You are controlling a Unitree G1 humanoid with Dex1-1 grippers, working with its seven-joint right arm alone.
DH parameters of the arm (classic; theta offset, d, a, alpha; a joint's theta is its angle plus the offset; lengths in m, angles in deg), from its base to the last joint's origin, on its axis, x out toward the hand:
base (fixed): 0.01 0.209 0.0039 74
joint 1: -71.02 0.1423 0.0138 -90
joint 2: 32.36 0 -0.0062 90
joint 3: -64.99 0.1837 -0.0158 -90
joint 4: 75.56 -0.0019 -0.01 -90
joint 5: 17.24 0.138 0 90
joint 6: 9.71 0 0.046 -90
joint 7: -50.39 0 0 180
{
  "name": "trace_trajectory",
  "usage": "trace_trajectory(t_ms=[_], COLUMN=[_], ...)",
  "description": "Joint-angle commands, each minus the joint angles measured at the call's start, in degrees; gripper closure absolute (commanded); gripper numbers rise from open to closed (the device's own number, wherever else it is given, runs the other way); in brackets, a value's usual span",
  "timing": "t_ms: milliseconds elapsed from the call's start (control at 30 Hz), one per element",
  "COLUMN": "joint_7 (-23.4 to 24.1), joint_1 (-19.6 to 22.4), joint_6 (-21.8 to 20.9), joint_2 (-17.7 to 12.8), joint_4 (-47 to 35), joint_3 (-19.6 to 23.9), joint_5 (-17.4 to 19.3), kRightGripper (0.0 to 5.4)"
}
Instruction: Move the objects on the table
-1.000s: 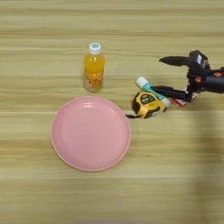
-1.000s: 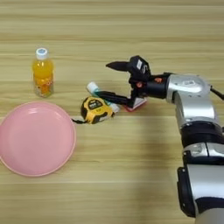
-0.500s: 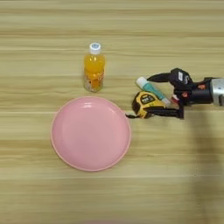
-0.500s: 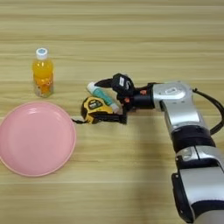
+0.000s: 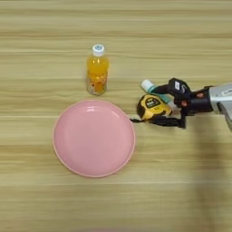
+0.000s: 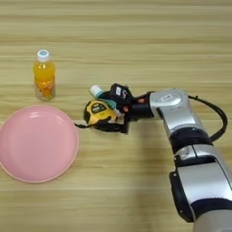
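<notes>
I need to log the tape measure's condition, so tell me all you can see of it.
The tape measure is a yellow case with a round black centre, lying on the table just right of the pink plate. A black strap trails from it toward the plate's rim. The right gripper has a black finger on either side of it; the glue stick lies close behind.

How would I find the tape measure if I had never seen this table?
Start at the big pink plate on the wooden table and look just off its right edge. There sits the tape measure, between the black fingers of the right gripper. It is the only chunky yellow-and-black thing; the glue stick behind it is slim, teal and white.
</notes>
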Motion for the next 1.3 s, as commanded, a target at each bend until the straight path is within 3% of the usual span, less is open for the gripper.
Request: trace_trajectory(t_ms=[33,433,633,700,867,1300], joint_7=[2.7,2.1,4.0,4.7,6.5,6.7], joint_1=[6.3,6.9,8.1,8.5,9.3,11.6], joint_6=[-1.7,-2.2,-2.7,-2.9,-3.6,-4.4], joint_2=[-1.3,-0.1,1.6,2.2,3.2,2.9], joint_4=[-0.7,3.5,6.3,7.0,8.1,6.3], joint_3=[0.4,-2.1,-2.9,-2.9,-2.4,0.2], joint_5=[-0.5,-3.9,-5.6,-5.8,-5.9,-3.5], kRightGripper=[0.06,0.06,0.06,0.3,0.82,0.83])
